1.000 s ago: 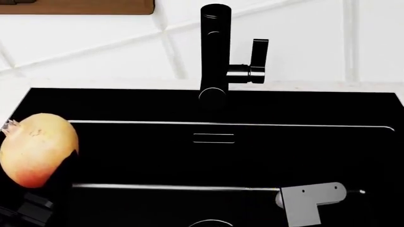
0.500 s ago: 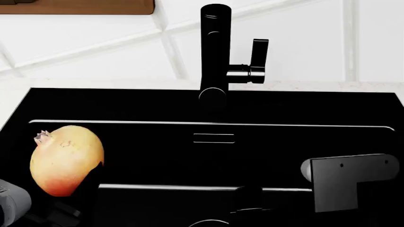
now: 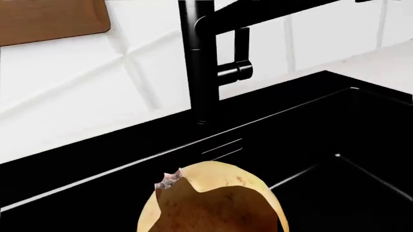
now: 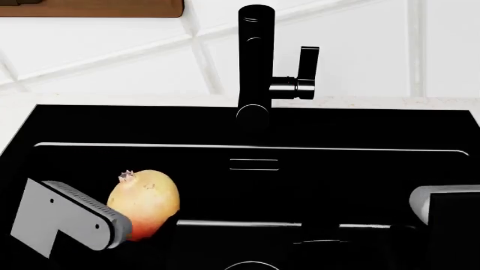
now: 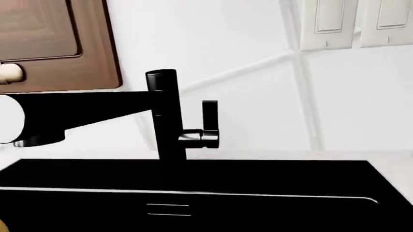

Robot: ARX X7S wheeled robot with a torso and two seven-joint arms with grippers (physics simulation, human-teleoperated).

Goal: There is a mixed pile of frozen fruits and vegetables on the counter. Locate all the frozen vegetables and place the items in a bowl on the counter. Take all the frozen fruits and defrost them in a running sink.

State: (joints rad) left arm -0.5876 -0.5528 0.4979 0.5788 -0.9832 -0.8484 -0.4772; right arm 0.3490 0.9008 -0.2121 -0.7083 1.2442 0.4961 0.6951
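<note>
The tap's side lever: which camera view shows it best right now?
The right wrist view: the lever stands whole against the white wall, beside the tap, nothing overlapping. The head view shows it clearly too, from a higher angle. The left wrist view shows it narrower, just below the black spout.

Three views on one sink [image 4: 375, 169]
Head looks down into it; left wrist sits close, angled across; right wrist faces the wall level. All share the tap [image 4: 255, 62].

Bright flat render – sharp; sink [image 4: 248, 169] glossy black.
</note>
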